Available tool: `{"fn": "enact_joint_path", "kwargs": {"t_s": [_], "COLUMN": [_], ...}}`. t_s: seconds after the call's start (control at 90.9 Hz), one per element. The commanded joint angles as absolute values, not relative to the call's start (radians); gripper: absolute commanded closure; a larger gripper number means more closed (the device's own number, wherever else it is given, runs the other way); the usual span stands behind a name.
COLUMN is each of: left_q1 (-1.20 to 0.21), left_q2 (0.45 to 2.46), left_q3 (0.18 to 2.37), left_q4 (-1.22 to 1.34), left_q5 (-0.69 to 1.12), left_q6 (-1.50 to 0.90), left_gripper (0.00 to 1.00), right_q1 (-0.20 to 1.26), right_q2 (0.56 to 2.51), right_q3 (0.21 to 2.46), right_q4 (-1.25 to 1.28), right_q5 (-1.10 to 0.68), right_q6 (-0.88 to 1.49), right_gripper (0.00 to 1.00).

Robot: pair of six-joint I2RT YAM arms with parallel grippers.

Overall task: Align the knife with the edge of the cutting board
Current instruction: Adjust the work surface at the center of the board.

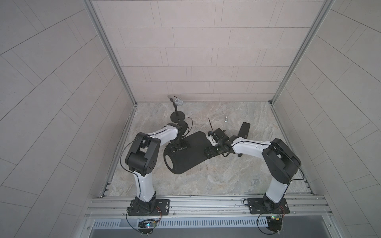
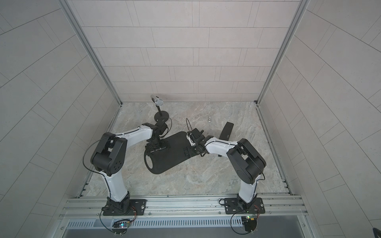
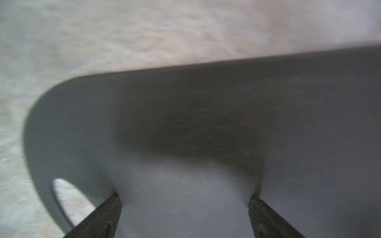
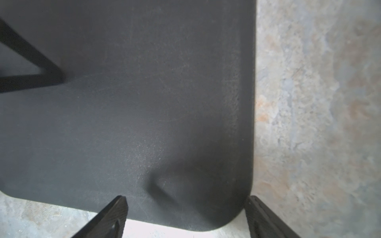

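The right hand (image 4: 185, 197) gapes over the matte-black, round-cornered cutting board (image 4: 144, 103).

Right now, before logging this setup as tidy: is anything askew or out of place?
Yes. The cutting board lies diagonally, skewed to the table and its front edge. The knife lies off it on the table, apart from the board, partly hidden under the right arm, and along none of its edges.

knife (image 1: 244, 129) partly behind right arm (image 1: 251, 144), cutting board (image 3: 206, 123) blurred
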State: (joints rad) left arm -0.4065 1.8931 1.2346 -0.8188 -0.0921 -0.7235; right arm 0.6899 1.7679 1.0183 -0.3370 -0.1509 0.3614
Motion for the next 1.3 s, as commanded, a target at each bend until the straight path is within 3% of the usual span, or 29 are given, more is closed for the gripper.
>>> {"fn": "enact_joint_path", "kwargs": {"t_s": [0.0,0.275,0.55,0.759,1.288], "left_q1": [-0.429,-0.466,-0.431,-0.319,-0.258], "left_q2": [1.932,1.927,1.648,1.494,1.543], "left_q3": [1.291,1.33,1.174,0.985,0.868], "left_q4": [-0.871,-0.898,-0.821,-0.699,-0.541], "left_q5": [-0.085,-0.127,-0.189,-0.136,-0.018], "left_q6": [-0.681,-0.678,-0.717,-0.751,-0.76], "left_gripper": [0.0,0.0,0.0,0.0,0.0], "right_q1": [0.707,0.703,0.628,0.563,0.556], "right_q2": [1.778,1.723,1.684,1.743,1.901], "right_q3": [0.941,0.863,0.916,1.03,1.185], "right_q4": [-0.395,-0.347,-0.347,-0.373,-0.397], "right_q5": [-0.218,-0.192,-0.234,-0.299,-0.351], "right_q6": [0.43,0.474,0.418,0.357,0.331], "right_gripper": [0.1,0.09,0.05,0.05,0.05]}}
